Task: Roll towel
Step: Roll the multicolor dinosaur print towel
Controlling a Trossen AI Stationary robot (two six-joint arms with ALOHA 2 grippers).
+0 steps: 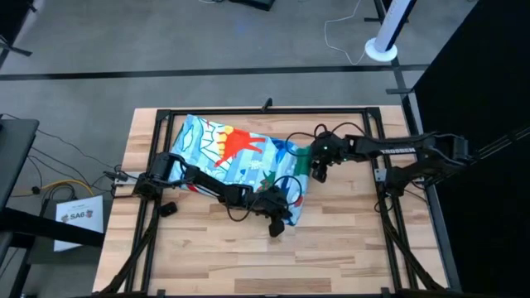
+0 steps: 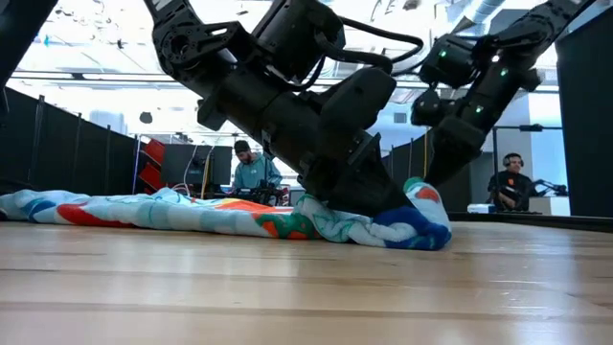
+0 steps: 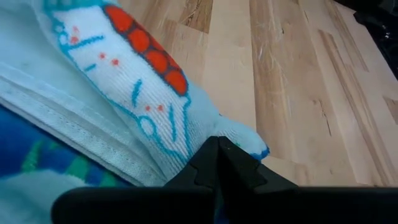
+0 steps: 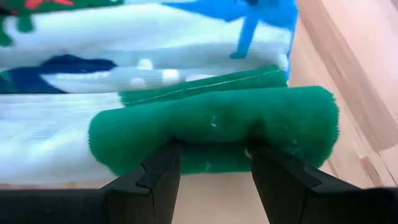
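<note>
The towel [image 1: 224,149] lies crumpled in a slanting band from the table's far left to its near middle. It is light blue with red, orange and dark-blue motifs and a green side. Its near-right end is bunched into a thick lump [image 2: 412,225] on the wood. My left gripper [image 1: 277,222] reaches in from the left and is shut at that end's near edge. My right gripper [image 1: 319,172] comes from the right and is open at the towel's green right edge. My left gripper has its shut fingers [image 3: 217,165] on a light-blue fold at the towel's near-right end [image 3: 239,134], slanting down from the left. The fingers hide the exact spot. The towel there rests on the table. My right gripper has its two open fingers at a thick green folded-over edge [image 4: 211,127]. The fingers lie across the fold, coming from the table's right and slanting down. Several layers bulge out on both sides of the fingers. The rest of the towel lies slack on the table.
Black frame rails [image 1: 273,112] border the tabletop. A small black object [image 1: 167,207] lies near the left arm's base. Bare wood [image 1: 248,265] stretches along the near side. Beyond the table, people [image 2: 251,172] sit at desks.
</note>
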